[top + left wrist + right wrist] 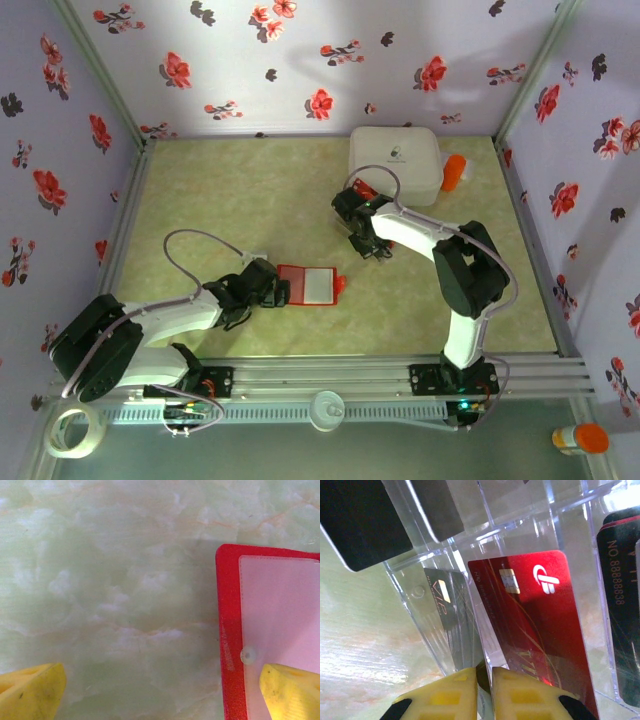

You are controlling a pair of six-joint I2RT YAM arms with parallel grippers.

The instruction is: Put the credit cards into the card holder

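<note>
A pale green marbled table [230,190] stands inside walls papered lilac with red flowers. The small flat red card holder [312,285] [227,630] lies open near the table's middle, its pale pocket panel facing up. At its 9 o'clock, the left gripper [278,290] [160,695] is spread wide, and one yellow fingertip [290,690] is over the pocket's edge. The credit cards stand in a clear plastic compartment tray [420,595] at the holder's 1 o'clock. A glossy red credit card [535,630] with a chip leans beside a grey card with gold lettering [445,597]. Black numbered cards [622,600] sit at its 3 o'clock. The right gripper [372,248] [482,690] is at the grey card's 6 o'clock edge, its jaws nearly together. Whether they pinch a card I cannot tell. A white square lidded box [395,160] sits just past the tray at 12 o'clock.
</note>
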